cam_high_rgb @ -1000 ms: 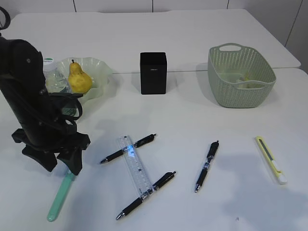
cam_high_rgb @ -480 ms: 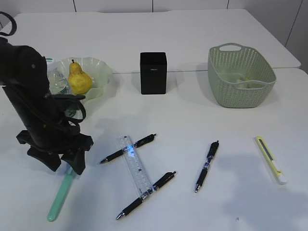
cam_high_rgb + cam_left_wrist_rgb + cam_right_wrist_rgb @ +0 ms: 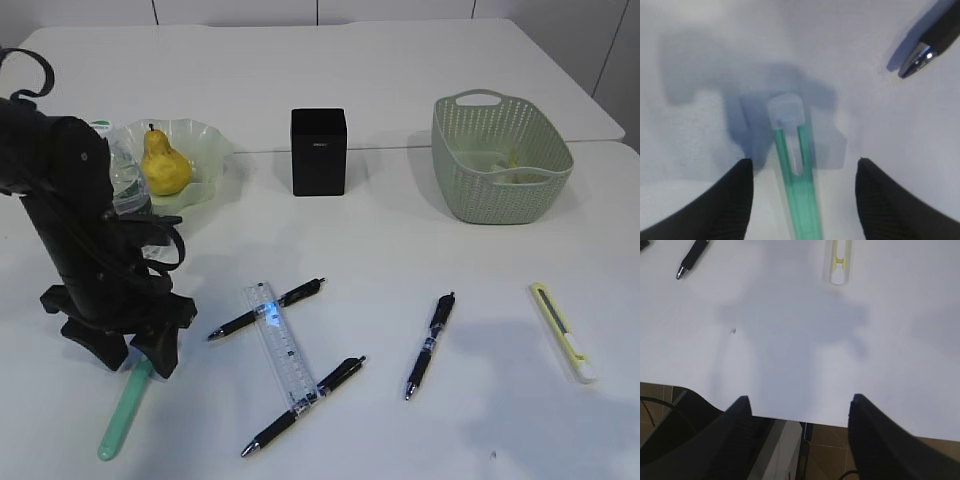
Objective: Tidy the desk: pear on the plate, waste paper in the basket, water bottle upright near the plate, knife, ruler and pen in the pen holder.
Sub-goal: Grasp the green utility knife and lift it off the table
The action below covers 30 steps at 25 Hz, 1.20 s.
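My left gripper (image 3: 137, 358) is open and straddles the upper end of a mint-green knife (image 3: 122, 410) lying on the table; in the left wrist view the knife (image 3: 799, 195) lies between the open jaws (image 3: 803, 161). The yellow pear (image 3: 164, 164) sits on the pale green plate (image 3: 205, 135). The water bottle (image 3: 124, 176) stands beside the plate, partly hidden by my left arm. The clear ruler (image 3: 281, 351) lies among three black pens (image 3: 266, 308). The black pen holder (image 3: 318, 151) stands at centre back. The basket (image 3: 500, 165) holds waste paper (image 3: 512, 167). My right gripper (image 3: 800, 397) is open and empty.
A yellow knife (image 3: 563, 331) lies at the right front; it also shows in the right wrist view (image 3: 839, 260). Two of the pens lie at the front (image 3: 303, 404) and centre right (image 3: 430, 345). My right gripper hangs over the table's front edge (image 3: 805, 417).
My left arm has come down and slightly forward, bringing the open gripper closer over the green knife. Nothing else has moved.
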Each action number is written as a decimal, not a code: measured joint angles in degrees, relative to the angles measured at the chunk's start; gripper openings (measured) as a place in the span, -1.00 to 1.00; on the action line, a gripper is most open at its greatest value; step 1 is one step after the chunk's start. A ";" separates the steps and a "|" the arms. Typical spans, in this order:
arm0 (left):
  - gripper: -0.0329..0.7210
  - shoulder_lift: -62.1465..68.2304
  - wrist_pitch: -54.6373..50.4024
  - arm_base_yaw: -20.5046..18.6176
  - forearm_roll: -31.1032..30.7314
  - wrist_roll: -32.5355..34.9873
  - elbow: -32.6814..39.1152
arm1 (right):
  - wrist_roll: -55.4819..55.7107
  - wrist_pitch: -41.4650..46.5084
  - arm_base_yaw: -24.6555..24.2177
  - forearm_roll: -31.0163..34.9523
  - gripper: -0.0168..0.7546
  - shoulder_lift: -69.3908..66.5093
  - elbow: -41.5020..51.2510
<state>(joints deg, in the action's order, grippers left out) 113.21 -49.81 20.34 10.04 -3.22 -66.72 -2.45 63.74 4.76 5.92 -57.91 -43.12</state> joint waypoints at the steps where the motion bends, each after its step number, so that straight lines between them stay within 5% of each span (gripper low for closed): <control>1: 0.27 0.00 0.00 0.00 0.00 0.00 0.00 | 0.00 0.00 0.00 0.00 0.28 0.00 0.00; 20: 0.12 1.25 1.11 0.00 -1.98 0.00 -0.12 | 0.04 -0.60 0.00 -0.10 0.28 0.00 0.00; 30: -0.20 2.35 0.69 0.00 -3.36 0.00 -0.96 | 0.04 -1.00 0.00 -0.20 0.28 0.00 0.00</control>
<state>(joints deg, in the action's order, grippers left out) 115.56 -49.12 20.34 6.69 -3.22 -67.68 -2.41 62.74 4.76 5.72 -57.91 -43.12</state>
